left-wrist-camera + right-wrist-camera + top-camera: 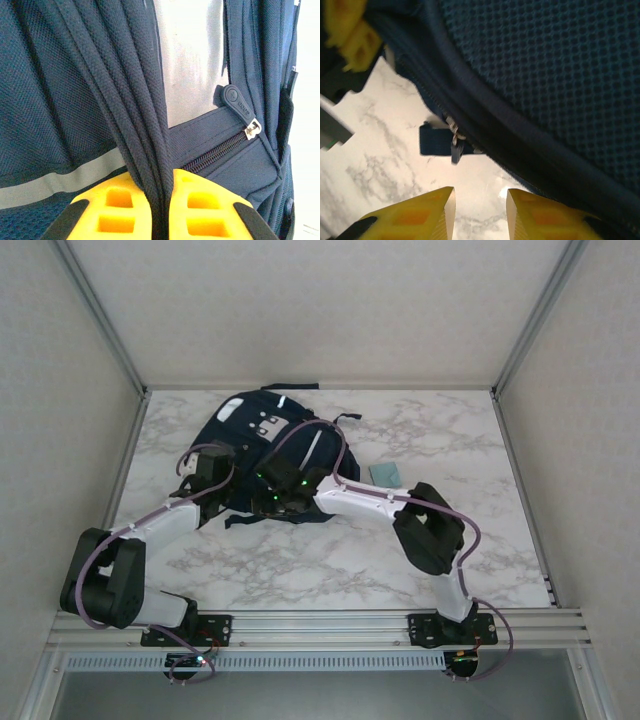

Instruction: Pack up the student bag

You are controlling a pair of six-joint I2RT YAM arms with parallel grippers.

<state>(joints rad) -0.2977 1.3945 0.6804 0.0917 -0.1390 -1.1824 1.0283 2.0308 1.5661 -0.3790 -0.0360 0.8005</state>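
A: Two grippers. The left gripper (162,197) is clamped tight on a bunched strap (140,110). The right gripper (479,202) is partly open and holds nothing, over the table (385,150) near a zipper pull (456,147).
B: Bag?
A: The bag (250,440) lies flat mid-table, toward the far side. It looks soft, floppy and probably light. Grab the strap or the zipper pull.

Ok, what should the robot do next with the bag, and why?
Probably ease the right gripper forward to pinch the zipper pull: it sits just ahead of the open jaws, and the left gripper is clamped on a strap, steadying the bag.
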